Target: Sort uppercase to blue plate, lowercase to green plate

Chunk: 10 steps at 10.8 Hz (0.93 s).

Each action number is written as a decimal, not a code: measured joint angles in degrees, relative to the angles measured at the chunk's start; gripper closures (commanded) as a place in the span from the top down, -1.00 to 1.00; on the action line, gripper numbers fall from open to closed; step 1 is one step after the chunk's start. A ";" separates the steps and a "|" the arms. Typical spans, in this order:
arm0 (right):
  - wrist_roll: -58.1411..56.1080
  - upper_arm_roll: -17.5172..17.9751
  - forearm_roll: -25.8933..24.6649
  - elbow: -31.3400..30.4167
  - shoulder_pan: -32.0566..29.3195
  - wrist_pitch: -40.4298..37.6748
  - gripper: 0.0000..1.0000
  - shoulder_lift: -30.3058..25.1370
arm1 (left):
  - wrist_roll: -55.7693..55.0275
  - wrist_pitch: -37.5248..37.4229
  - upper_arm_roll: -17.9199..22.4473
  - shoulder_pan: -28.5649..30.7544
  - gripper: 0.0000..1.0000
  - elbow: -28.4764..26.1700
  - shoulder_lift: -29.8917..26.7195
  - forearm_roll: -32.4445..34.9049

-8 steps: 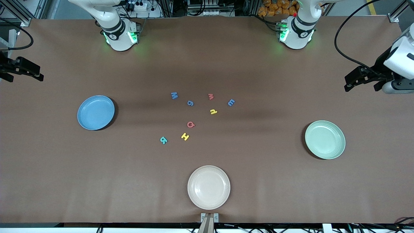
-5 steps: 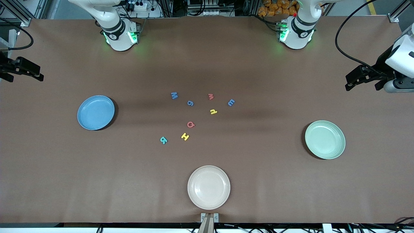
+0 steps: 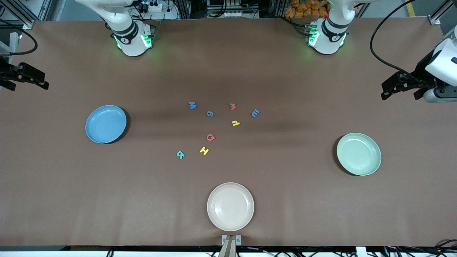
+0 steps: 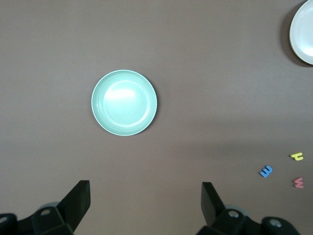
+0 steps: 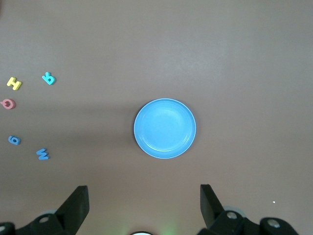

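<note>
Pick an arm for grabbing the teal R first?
Right, probably. The teal R lies toward the right arm's end of the letter cluster, closer to the blue plate. The right gripper hangs open near that plate; the left gripper is open too.

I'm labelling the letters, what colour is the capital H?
Yellow. The capital H shows best in the front view.

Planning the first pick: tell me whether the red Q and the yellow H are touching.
Apart. The front view shows bare brown table between the red Q and the yellow H; the right wrist view shows that gap too.
</note>
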 measured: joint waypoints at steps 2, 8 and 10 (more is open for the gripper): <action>0.93 1.02 0.03 0.00 0.10 0.05 1.00 -0.03 | 0.00 -0.69 -0.10 -0.06 1.00 -0.25 0.15 0.00; 17.70 8.51 3.49 -0.48 1.40 0.32 1.00 -0.32 | -10.67 -1.00 -4.98 -0.69 1.00 -1.52 2.16 -0.24; 26.46 12.63 3.71 -2.62 2.69 2.76 1.00 -0.24 | -16.35 -0.98 -7.79 -0.99 1.00 -1.72 3.64 -0.26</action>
